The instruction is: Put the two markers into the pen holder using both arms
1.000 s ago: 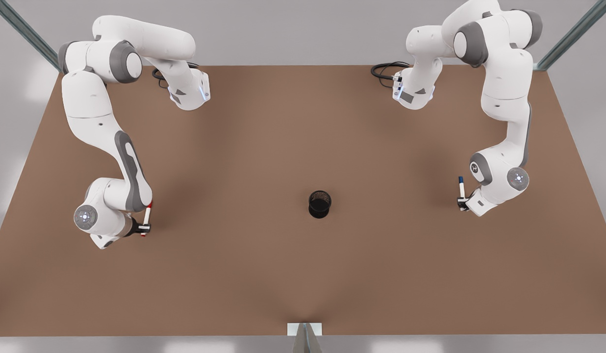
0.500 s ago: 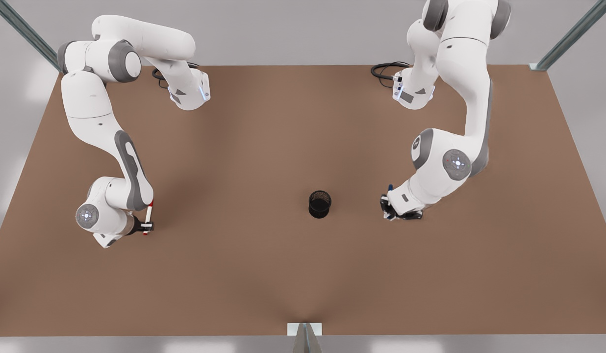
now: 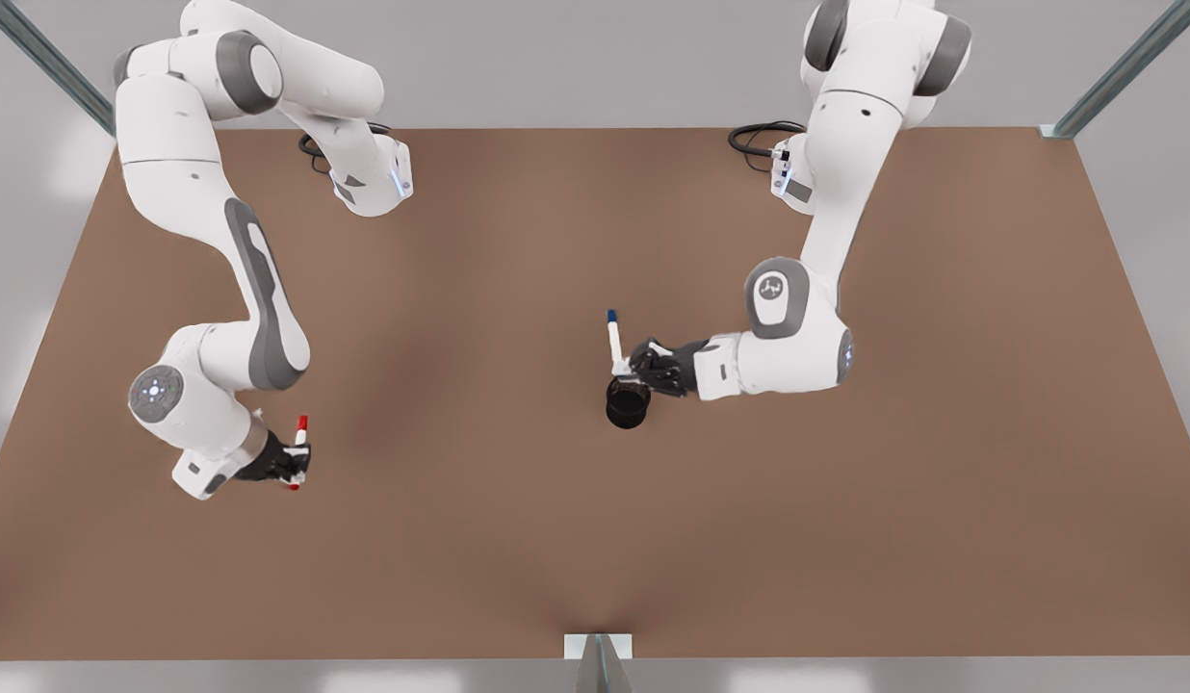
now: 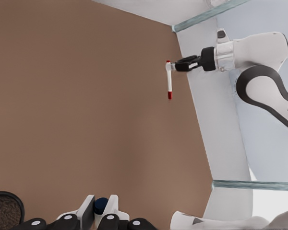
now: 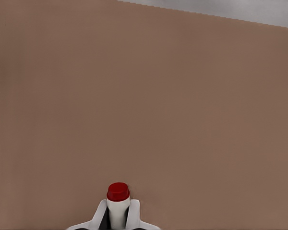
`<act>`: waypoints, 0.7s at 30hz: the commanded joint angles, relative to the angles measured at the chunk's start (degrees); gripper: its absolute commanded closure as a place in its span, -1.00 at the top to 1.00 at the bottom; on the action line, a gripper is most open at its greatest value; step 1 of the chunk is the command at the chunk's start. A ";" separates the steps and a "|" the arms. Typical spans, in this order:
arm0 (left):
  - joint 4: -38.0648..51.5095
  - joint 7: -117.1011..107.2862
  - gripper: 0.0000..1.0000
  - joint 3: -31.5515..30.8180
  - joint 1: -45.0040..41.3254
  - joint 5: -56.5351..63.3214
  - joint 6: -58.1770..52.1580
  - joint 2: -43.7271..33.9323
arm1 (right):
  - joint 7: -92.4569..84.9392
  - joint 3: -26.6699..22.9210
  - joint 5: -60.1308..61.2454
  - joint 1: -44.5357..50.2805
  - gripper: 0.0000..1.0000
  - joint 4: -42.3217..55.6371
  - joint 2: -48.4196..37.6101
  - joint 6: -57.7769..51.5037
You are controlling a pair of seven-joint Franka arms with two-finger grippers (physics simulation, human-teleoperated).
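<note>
While left pincer [image 3: 630, 366] holds blue marker [image 3: 614, 339] over pen holder [image 3: 628, 408].

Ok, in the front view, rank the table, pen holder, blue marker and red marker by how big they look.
1. Table, by far.
2. Pen holder, bulkier than either marker.
3. Blue marker in the left gripper and red marker in the right gripper: alike, both partly covered by the grippers, so I won't rank them.

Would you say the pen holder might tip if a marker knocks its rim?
Possibly: the pen holder is a small mesh cup, likely light. It stands free on the table, so it could slide or tip. The blue-capped marker stands taller than it.
</note>
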 commanded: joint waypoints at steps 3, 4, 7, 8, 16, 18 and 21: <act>-1.62 80.44 -0.57 0.22 3.10 -5.09 0.10 0.50 | 4.70 6.08 -1.05 0.77 -0.57 2.82 -1.46 -1.83; -2.32 85.54 -0.57 0.22 3.71 -5.09 0.10 0.50 | 5.58 6.44 -1.05 2.00 -0.57 4.40 -1.38 -1.74; -3.03 91.34 -0.57 0.22 3.98 -5.35 1.77 1.29 | 8.22 6.44 -0.87 4.90 -0.57 6.86 -1.11 -1.74; -3.03 93.28 -0.57 0.22 3.89 -6.23 3.09 2.26 | 8.66 6.88 -0.87 5.08 -0.57 7.04 -1.02 -1.65; -3.20 101.37 -0.57 -0.75 2.84 -14.06 6.70 7.88 | 15.25 12.07 -0.87 6.31 -0.57 8.10 -1.37 -1.92; -6.01 102.16 -0.56 -0.75 1.61 -13.35 6.43 7.62 | 16.57 13.38 -0.87 6.13 -0.57 8.10 -1.46 -1.83; -5.41 90.67 1.00 0.48 2.49 -4.57 -6.83 3.85 | 18.94 15.49 -0.87 6.05 -0.57 7.92 -1.99 -1.92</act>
